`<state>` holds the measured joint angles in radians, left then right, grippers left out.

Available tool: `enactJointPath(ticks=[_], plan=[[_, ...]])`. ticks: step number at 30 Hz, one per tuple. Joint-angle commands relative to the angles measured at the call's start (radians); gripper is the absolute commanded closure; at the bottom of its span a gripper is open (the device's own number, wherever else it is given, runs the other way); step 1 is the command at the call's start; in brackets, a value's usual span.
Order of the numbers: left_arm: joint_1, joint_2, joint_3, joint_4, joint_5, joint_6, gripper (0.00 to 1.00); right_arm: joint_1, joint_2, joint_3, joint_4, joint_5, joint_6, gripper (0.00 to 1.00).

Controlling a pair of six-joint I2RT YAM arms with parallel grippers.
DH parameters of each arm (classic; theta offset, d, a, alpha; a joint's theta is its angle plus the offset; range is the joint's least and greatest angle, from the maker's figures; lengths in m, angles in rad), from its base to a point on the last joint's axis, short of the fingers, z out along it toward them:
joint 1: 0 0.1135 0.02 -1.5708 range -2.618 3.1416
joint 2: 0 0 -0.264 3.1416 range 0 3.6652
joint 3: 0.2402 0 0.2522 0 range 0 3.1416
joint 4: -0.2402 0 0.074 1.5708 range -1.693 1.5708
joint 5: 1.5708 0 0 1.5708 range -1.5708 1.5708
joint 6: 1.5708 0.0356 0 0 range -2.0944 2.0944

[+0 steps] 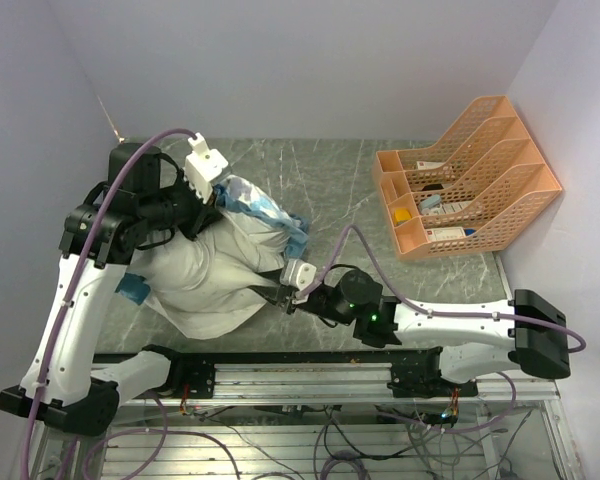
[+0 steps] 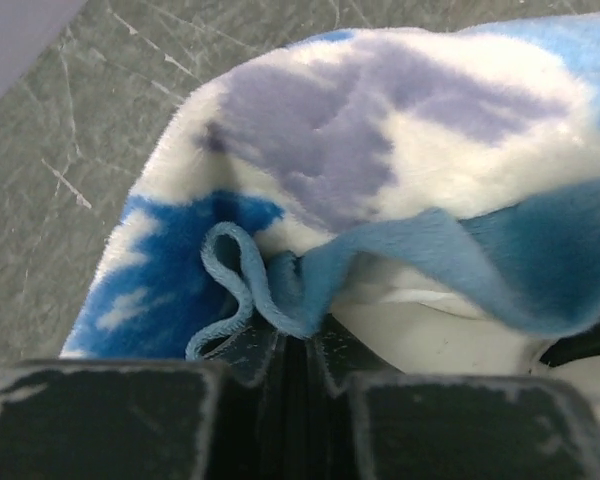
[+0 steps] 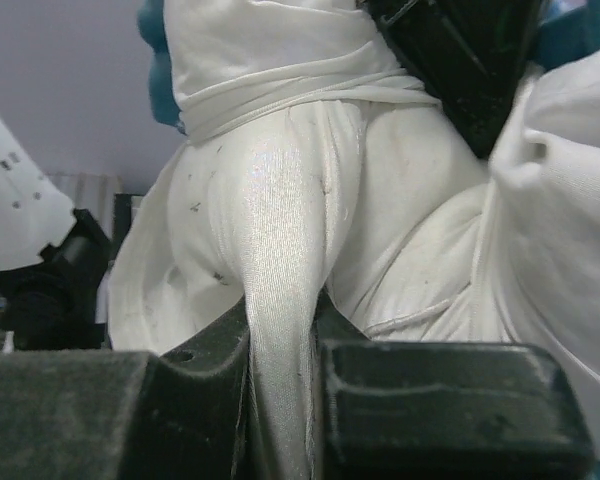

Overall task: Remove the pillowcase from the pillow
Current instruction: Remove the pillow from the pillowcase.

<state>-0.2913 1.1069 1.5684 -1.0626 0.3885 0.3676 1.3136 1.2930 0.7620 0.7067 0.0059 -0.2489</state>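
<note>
Mid-peel here: my left pincer [image 2: 295,345] is clenched on the pillowcase [image 2: 380,130] trim and my right pincer [image 3: 280,370] is pinching a fold of the pillow [image 3: 280,230] near the bench's [image 1: 340,190] front-left edge, so next I'd pull them apart, I reckon.

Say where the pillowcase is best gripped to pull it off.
Probably the pillowcase by its teal ruffled edge, from the back, close to the held fold of the pillow: that hem is thin, folds flat in a pincer and hangs free of the stuffing.
</note>
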Motion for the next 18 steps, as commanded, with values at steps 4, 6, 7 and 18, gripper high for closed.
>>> enactJointPath(ticks=[4,6,7,18], plan=[[0.055,0.027,0.069,0.141,0.162,0.068,0.64,0.027,0.055,0.018,-0.069,-0.225,0.143,1.0],[0.033,0.036,0.063,0.168,0.275,0.006,0.59,0.039,0.119,0.097,-0.078,-0.276,0.139,1.0],[0.01,0.037,0.049,0.199,0.297,-0.024,0.57,0.053,0.153,0.14,-0.089,-0.292,0.126,1.0],[-0.155,0.14,-0.066,0.345,0.372,-0.201,0.55,0.154,0.381,0.446,-0.185,-0.358,0.027,1.0]])
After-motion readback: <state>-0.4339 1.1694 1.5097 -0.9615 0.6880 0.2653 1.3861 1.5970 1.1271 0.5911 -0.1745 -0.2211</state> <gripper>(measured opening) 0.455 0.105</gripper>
